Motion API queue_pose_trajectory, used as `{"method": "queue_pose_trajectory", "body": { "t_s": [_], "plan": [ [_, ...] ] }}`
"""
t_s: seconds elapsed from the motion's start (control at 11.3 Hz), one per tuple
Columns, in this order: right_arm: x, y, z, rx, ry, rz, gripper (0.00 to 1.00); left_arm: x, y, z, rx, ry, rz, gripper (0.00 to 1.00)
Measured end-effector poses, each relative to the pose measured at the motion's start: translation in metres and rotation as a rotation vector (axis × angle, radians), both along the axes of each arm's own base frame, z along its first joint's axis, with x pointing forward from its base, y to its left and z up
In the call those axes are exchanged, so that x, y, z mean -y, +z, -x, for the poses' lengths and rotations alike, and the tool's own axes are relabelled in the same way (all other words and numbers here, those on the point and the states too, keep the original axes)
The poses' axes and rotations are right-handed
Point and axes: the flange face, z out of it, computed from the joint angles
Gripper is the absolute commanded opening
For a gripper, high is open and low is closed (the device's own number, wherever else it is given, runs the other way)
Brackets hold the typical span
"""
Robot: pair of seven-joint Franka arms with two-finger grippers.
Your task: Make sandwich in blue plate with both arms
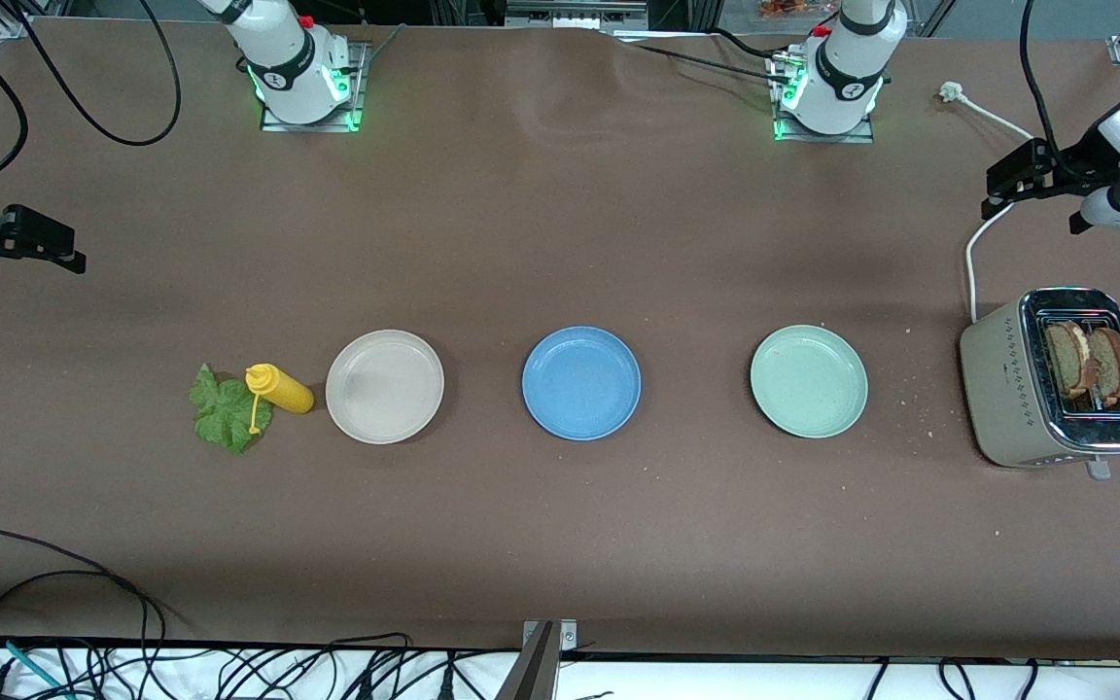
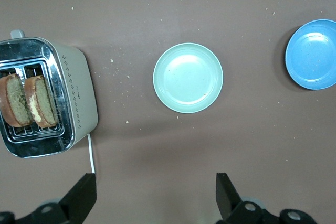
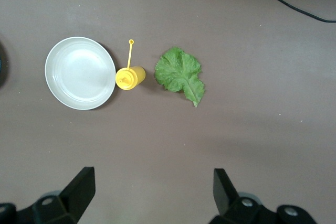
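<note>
Both grippers hang with their fingers spread wide and nothing between them: in the front view the left gripper (image 1: 1019, 183) hovers over bare table at the left arm's end, above the toaster (image 1: 1056, 379), while the right gripper (image 1: 20, 238) hovers over the right arm's end, each seemingly parked beside the ingredient it will likely fetch. Three round, shallow, matte plates sit in a row, the blue plate (image 1: 581, 382) in the middle with nothing on it, the pale green plate (image 1: 809, 380) toward the toaster and the beige-white plate (image 1: 385, 386) toward the yellow squeeze bottle (image 1: 278, 389), which stands just beside a ruffled lettuce leaf (image 1: 222, 410); no sandwich exists yet. From the left wrist view, the left gripper (image 2: 155, 200) shows two black fingers held well apart over brown tabletop, and two coarse brown bread slices (image 2: 29, 100) with darker crust stand upright in the slots of the boxy, chrome-topped toaster (image 2: 79, 98), handy for a pinch from above; crumbs dot the table around the green plate (image 2: 188, 77), and the blue plate (image 2: 312, 54) lies near the edge. From the right wrist view, the right gripper (image 3: 152, 198) is likewise spread, with the veined, crinkled leaf (image 3: 179, 73) flat on the table, the bottle (image 3: 129, 77) between it and the smooth pale plate (image 3: 80, 73).
</note>
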Motion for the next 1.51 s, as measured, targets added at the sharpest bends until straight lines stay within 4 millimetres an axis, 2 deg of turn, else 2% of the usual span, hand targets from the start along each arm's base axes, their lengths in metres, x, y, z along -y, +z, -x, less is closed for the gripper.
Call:
{"method": "queue_pose_trajectory", "body": {
  "t_s": [1.15,1.33,1.51],
  "plan": [
    [0.000,0.000,0.000,0.000,0.000,0.000,1.00,-0.001,-0.001,0.000,-0.004,0.002,0.000,1.00],
    [0.000,0.000,0.000,0.000,0.000,0.000,1.00,-0.004,-0.011,-0.003,-0.030,0.004,-0.017,1.00],
    [0.000,0.000,0.000,0.000,-0.001,0.000,1.00,-0.024,-0.031,-0.013,-0.067,0.030,-0.060,1.00]
  ]
}}
